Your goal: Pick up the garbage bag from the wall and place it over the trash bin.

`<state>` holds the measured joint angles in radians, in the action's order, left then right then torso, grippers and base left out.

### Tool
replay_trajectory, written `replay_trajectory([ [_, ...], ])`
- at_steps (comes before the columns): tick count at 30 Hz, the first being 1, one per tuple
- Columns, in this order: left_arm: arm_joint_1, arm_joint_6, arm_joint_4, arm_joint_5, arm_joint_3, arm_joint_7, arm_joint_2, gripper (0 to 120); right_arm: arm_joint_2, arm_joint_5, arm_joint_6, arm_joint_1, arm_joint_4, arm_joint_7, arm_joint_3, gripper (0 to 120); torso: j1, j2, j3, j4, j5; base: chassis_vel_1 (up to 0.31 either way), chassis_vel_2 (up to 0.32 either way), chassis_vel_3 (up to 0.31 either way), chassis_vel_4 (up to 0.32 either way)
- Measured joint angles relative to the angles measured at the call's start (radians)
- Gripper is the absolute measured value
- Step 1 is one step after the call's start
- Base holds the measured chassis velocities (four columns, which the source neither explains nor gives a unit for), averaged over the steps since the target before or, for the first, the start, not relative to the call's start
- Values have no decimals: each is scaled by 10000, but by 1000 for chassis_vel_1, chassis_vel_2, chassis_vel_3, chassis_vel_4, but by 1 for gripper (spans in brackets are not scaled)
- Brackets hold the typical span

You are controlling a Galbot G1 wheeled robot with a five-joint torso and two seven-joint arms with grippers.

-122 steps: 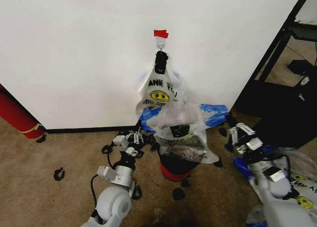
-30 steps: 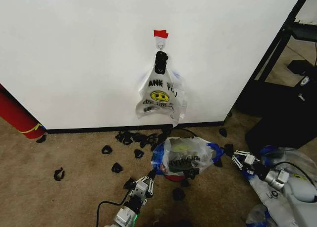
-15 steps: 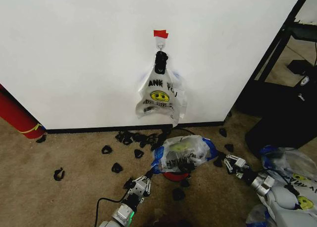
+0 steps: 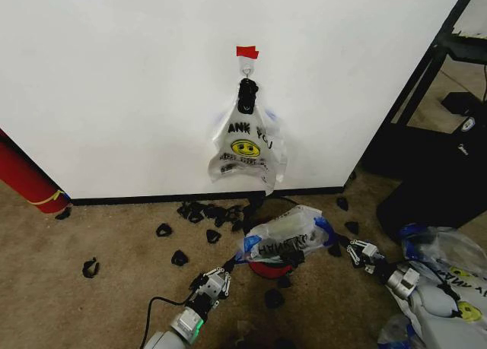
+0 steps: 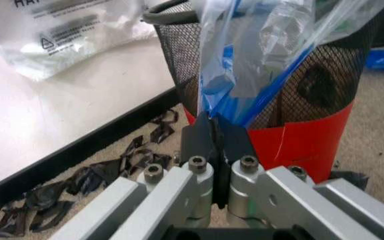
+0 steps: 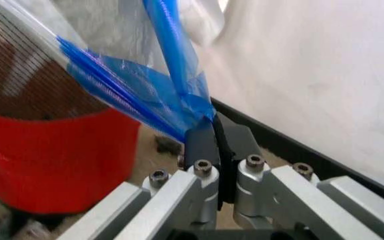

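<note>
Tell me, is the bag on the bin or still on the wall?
On the bin. The garbage bag is draped over the trash bin, each blue edge pinched by the left hand and right hand.

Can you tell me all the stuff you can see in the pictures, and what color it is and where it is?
garbage bag: one, whitish with blue edges, draped over the bin, a gripper pinching each side
trash bin: one, black mesh with red base, on the carpet near the wall
bunch of bags: one bunch, white with yellow smiley, hanging from a black clip
red tape: one piece, red, on the wall above the clip
wall: one, white, black baseboard
black scraps: many, black, scattered on the carpet
red cylinder: one, red with yellow band, far left
pile of bags: one pile, whitish, far right
left gripper: silver, left of the bin
right gripper: silver, right of the bin
</note>
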<state>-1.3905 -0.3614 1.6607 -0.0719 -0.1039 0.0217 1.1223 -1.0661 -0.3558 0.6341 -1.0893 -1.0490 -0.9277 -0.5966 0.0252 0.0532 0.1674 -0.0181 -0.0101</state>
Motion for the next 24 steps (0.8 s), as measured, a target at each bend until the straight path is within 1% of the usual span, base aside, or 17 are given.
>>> replay_trajectory([
  [2,17,-4,18,45,41,72,-118,0,48,-501,-54,8,0,-786,9,0,0,0,0,1,1,0,0,0,0],
  [5,6,-122,142,214,73,322,-259,0,206,-803,-354,5,-101,-1923,-61,0,0,0,0,1,0,0,0,0,0],
  [7,2,-145,179,263,73,407,-301,0,254,-805,-425,4,-121,-2126,-82,0,0,0,0,1,-1,0,0,0,0],
  [9,0,-189,267,357,24,694,-501,0,424,-623,-554,7,-158,-2530,-157,0,0,0,0,0,0,0,0,0,0],
  [16,121,-95,355,440,-149,1157,-1063,0,541,101,-596,78,-128,-2746,-381,0,0,0,0,1,0,0,0,0,0],
  [19,179,-64,303,423,-151,1267,-1151,0,504,344,-554,107,-69,-2757,-435,0,0,0,0,0,-1,0,0,0,0],
  [21,313,-12,103,376,-145,1332,-1221,0,414,654,-385,160,98,-2490,-467,0,0,0,0,0,2,0,0,0,0],
  [24,546,12,-217,356,-131,1332,-1199,0,298,748,-117,207,323,-1791,-389,0,-1,0,0,0,1,0,0,0,0],
])
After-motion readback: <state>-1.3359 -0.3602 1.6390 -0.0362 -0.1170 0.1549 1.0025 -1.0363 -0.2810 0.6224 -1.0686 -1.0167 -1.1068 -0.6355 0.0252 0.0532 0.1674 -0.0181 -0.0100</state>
